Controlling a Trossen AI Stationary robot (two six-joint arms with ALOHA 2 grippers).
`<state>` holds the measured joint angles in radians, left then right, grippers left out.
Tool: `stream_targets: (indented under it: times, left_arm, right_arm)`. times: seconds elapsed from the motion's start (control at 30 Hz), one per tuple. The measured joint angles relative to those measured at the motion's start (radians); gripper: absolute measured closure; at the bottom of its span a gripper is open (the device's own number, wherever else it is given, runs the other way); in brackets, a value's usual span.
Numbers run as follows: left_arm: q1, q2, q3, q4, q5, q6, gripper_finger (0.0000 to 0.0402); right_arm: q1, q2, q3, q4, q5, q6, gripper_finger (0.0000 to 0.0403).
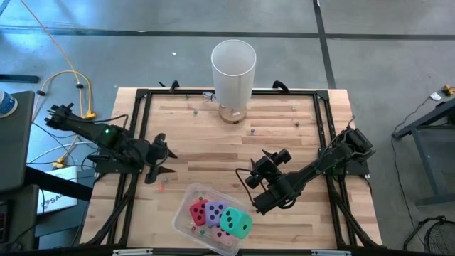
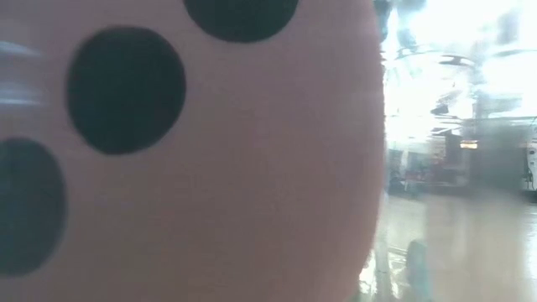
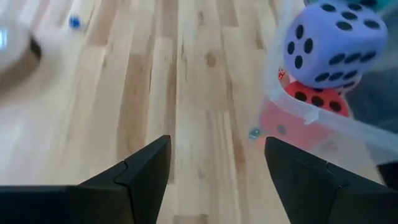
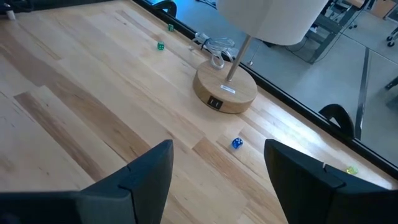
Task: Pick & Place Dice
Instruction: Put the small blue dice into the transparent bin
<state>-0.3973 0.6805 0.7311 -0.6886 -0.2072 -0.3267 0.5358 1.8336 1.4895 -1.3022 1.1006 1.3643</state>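
A clear plastic tub point(image 1: 186, 197) lies near the table's near edge and holds the dice: red point(image 1: 197, 210), purple point(image 1: 215, 212), teal-green point(image 1: 236, 222) and pink point(image 1: 214, 232). The pink die point(image 2: 210, 168) fills the low view. My left gripper point(image 1: 165, 158) is open to the left of the tub, its fingers pointing past it. In the left wrist view, past the gripper point(image 3: 217, 168), the purple die point(image 3: 333, 37) sits beside the red die point(image 3: 317, 99) behind the tub wall point(image 3: 323, 121). My right gripper point(image 1: 254, 176) is open to the right of the tub and points toward the far edge point(image 4: 217, 168).
A white lamp point(image 1: 233, 67) stands on a round wooden base point(image 4: 225, 92) at the table's far edge. Tiny beads lie scattered on the wood, among them a blue one point(image 4: 237, 143) and a green one point(image 4: 160, 45). Bare wood stretches between the grippers and the lamp.
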Motion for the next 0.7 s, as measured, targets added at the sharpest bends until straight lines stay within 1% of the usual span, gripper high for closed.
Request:
stream_targets:
  times: [0.1,0.17,0.27,0.33,0.37,0.47,0.57,0.7]
  left_arm:
    - [0.0,0.004,0.0,-0.032,-0.015,-0.133,0.0151]
    - [0.001,0.013,0.0,-0.086,-0.061,-0.216,0.0151]
    - [0.001,0.042,-0.001,-0.219,-0.109,-0.277,0.0151]
    - [0.001,0.072,-0.006,-0.296,-0.112,-0.301,0.0151]
    - [0.001,0.088,-0.012,-0.32,-0.105,-0.334,0.0151]
    - [-0.007,0.144,-0.029,-0.353,-0.043,-0.402,0.0152]
    - [-0.027,0.208,-0.032,-0.351,0.035,-0.378,0.0152]
    - [-0.064,0.285,-0.033,-0.351,0.056,-0.369,0.0152]
  right_arm:
    - [0.0,0.0,0.0,0.004,0.0,0.0,0.016]
    - [0.0,0.0,0.0,0.008,-0.001,0.0,0.016]
    - [0.0,0.0,0.0,0.008,-0.002,-0.001,0.016]
    - [0.0,0.0,0.0,0.009,-0.003,-0.006,0.016]
    - [0.0,0.0,0.0,0.009,-0.003,-0.007,0.016]
    - [0.0,0.0,0.0,0.009,-0.003,-0.008,0.016]
    - [0.0,0.0,0.0,0.009,-0.003,-0.008,0.016]
    - [0.0,0.0,0.0,0.009,-0.002,-0.009,0.016]
